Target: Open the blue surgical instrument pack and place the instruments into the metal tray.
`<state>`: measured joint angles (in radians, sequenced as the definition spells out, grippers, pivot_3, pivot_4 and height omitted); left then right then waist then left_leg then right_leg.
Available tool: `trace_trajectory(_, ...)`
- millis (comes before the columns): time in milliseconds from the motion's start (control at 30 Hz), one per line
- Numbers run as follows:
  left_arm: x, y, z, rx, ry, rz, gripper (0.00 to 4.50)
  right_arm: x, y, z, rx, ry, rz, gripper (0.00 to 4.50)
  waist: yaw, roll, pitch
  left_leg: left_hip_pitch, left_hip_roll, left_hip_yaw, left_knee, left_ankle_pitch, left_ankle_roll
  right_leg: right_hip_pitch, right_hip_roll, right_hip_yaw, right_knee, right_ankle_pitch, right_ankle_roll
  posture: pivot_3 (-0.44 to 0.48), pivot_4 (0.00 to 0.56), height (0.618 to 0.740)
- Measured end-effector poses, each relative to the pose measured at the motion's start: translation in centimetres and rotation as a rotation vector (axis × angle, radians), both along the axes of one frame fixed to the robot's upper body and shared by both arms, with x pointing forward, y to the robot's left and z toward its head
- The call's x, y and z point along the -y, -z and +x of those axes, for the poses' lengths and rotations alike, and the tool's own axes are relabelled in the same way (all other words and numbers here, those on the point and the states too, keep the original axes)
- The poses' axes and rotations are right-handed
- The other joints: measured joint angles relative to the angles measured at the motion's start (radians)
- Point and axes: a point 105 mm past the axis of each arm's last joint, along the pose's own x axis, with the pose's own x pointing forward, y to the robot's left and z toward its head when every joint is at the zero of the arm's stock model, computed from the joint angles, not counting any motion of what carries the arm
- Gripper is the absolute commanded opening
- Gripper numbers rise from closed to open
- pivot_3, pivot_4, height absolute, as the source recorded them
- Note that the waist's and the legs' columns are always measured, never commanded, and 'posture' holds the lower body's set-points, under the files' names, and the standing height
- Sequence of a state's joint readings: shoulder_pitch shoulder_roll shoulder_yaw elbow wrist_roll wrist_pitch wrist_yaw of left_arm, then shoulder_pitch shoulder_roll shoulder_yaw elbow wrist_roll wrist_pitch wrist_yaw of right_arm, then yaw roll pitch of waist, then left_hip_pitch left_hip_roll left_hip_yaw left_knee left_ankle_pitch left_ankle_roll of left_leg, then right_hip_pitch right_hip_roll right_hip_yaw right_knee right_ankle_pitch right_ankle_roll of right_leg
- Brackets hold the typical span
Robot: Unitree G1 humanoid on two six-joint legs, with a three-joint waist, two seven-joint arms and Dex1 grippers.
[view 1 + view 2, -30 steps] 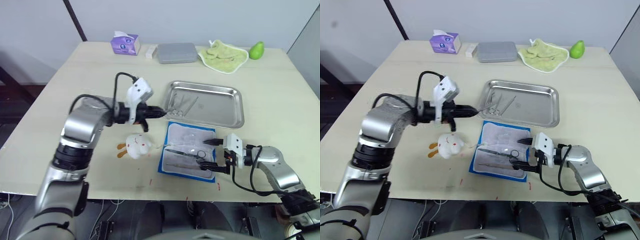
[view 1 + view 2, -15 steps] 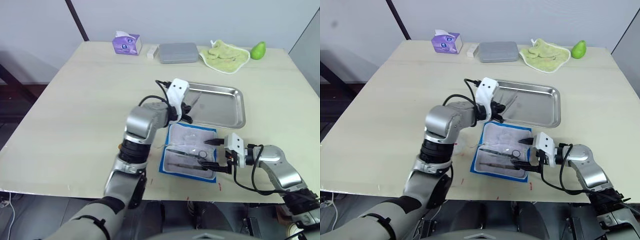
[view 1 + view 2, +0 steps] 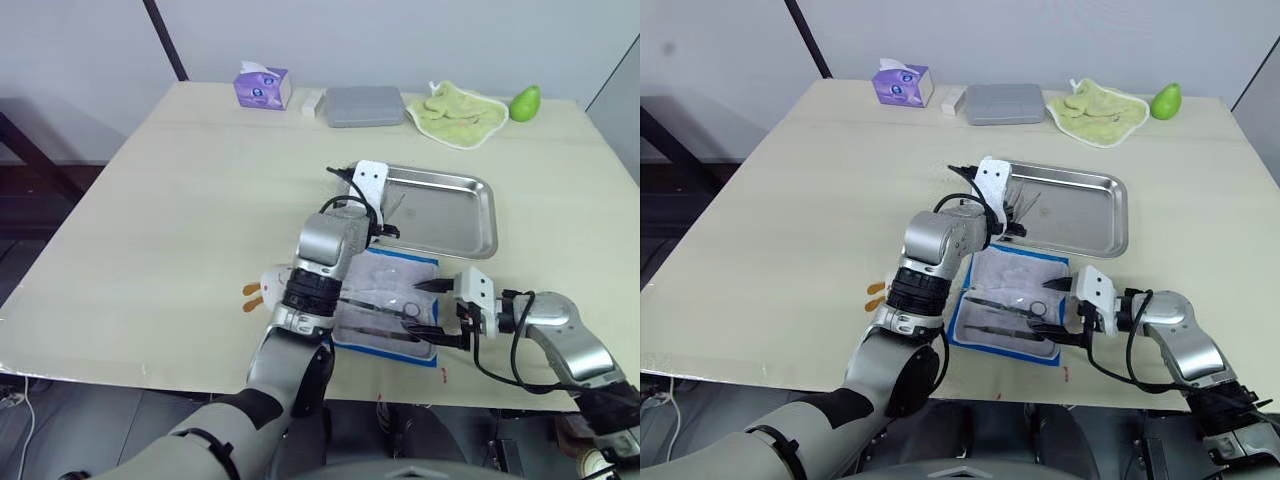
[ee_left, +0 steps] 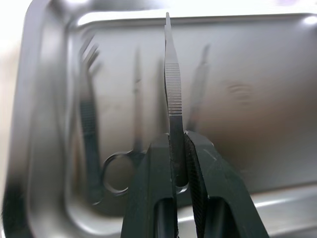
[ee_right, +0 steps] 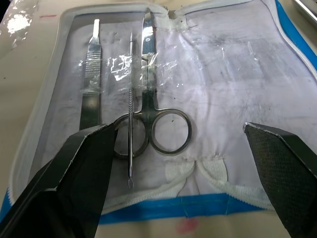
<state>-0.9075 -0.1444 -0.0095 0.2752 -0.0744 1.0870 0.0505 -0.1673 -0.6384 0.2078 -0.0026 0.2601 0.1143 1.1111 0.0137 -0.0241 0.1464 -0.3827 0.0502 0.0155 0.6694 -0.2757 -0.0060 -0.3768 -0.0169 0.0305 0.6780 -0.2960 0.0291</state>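
The pale wooden desk [image 3: 170, 200] carries the metal tray [image 3: 470, 215] and, just beside it, the opened blue surgical instrument pack [image 3: 385, 345]. Along the far edge lie a purple tissue box [image 3: 262, 86], a grey flat box [image 3: 365, 105], a green cloth [image 3: 462, 108] and a green pear [image 3: 524, 102]. A small white toy [image 3: 262, 290] lies near the pack.

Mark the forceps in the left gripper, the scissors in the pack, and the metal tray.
forceps [image 4: 173, 94]: left wrist view, on its ridged grip.
scissors [image 5: 171, 130]: right wrist view, on a ring handle.
metal tray [image 3: 489, 222]: left eye view, on its right rim.
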Motion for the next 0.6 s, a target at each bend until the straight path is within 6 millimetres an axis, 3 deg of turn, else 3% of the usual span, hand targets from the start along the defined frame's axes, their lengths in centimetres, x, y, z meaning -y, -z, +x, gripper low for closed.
trace_trajectory(200,0.6,0.2,0.0,0.001,0.03,-0.004,0.03,0.1,0.0,0.0,-0.007,0.002,-0.002,4.5,0.001,0.0,0.0,0.0,-0.002,0.0,0.0,0.0,-0.001,0.0,-0.001,0.0,0.0,0.0,0.001,0.0,0.15,0.74)
trace_trajectory(367,2.7,0.1,-0.9,0.007,0.155,-0.014,0.03,0.1,0.0,-0.1,-0.008,0.002,-0.003,4.5,0.0,0.0,0.0,0.0,-0.002,0.0,0.0,0.001,-0.001,0.0,-0.001,0.0,0.0,0.0,0.001,0.0,0.15,0.74)
trace_trajectory(600,3.0,0.0,-1.1,0.009,0.195,-0.013,0.03,0.1,0.0,-0.1,-0.008,0.002,-0.003,4.5,-0.001,0.0,0.0,0.0,-0.002,0.0,0.0,0.001,-0.001,0.0,-0.001,0.0,0.0,0.0,0.001,0.0,0.15,0.74)
